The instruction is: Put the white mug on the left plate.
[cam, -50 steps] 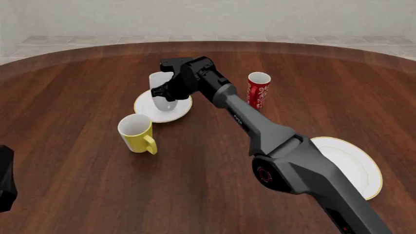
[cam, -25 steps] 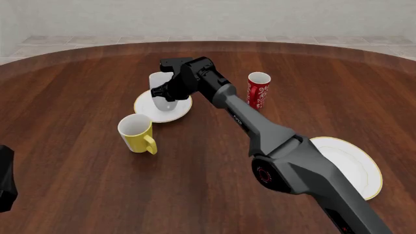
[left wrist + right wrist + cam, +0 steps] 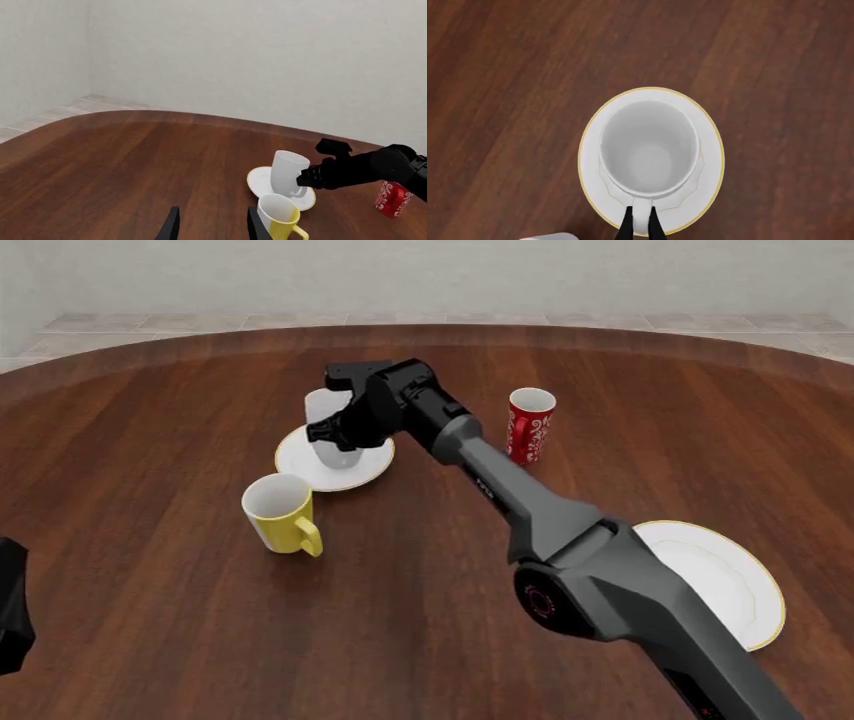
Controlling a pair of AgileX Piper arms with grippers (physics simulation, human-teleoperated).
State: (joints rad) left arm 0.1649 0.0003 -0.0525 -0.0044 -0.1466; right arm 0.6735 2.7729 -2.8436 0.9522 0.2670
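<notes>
White mug (image 3: 324, 425) stands upright on the left plate (image 3: 296, 458), seated within the plate's gold rim, slightly toward the far side. Right wrist view looks straight down into the mug (image 3: 649, 147); the plate (image 3: 710, 165) rings it all round.

Right end effector (image 3: 342, 432) sits at the mug's near-right side, arm stretched diagonally across the counter (image 3: 160, 570). In the right wrist view its fingertips (image 3: 628, 227) are set close together on either side of the mug's handle. Narrow gap only; whether the pads actually press on the handle, cannot tell.

Left end effector (image 3: 212, 227) hangs low over the counter at the near left, two fingers parted with nothing between them, well apart from the mug.

Yellow mug (image 3: 279, 512) stands on the counter just near-left of the left plate. Red patterned cup (image 3: 530, 426) is to the right of the plate. Larger gold-rimmed plate (image 3: 741, 585) lies at the near right, partly behind the right arm.
</notes>
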